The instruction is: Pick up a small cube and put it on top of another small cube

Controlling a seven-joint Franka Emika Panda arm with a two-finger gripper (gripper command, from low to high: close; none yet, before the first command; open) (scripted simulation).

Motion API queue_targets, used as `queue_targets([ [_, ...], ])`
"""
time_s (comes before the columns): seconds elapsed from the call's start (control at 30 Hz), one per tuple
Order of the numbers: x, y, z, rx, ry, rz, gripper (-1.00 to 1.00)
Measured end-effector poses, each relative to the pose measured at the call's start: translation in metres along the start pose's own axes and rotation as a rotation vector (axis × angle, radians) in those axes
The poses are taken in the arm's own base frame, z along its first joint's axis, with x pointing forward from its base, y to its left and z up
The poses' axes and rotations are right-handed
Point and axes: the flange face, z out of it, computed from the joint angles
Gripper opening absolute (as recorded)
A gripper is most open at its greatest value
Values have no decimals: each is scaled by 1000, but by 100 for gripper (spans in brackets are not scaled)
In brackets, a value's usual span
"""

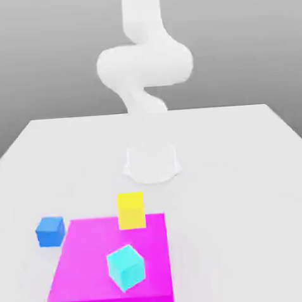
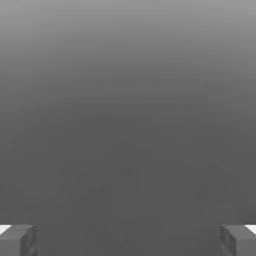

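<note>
One small cyan cube [image 1: 126, 267], set at an angle on the front part of the large flat magenta block [image 1: 110, 258], nearest the exterior view's camera; no part of the job as worded. One small blue cube [image 1: 51, 232], the piece to be lifted, just beside the magenta block towards the exterior view's left; unheld, nothing on top. One small yellow block [image 1: 131, 211], upright at the far edge of the magenta block, its top bare; whether it rests on that block or stands behind it cannot be told. One white robot arm [image 1: 145, 65], raised at the back, well apart from the pieces. One gripper [image 2: 128, 241], in the hand view, fingers spread wide, nothing between them. Condition of the task: judged unstarted. Outstanding: approach to the blue cube, grasp, lift, carriage across to the yellow block, placing on its top, release.
</note>
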Motion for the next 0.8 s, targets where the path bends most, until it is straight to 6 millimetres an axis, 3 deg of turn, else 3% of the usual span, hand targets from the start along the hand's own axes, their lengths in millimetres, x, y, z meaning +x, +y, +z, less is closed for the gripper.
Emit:
queue_targets([
  [0.17, 27, 82, 123, -212, -15, 345, 0],
  [0.37, 28, 215, 225, -440, -7, 751, 0],
  [0.53, -4, 334, 275, -623, 15, 1095, 0],
  [0.6, -21, 387, 284, -697, 34, 1252, 0],
  [0.67, -45, 424, 293, -760, 44, 1372, 0],
  [0.8, -67, 450, 320, -785, 44, 1408, 0],
])
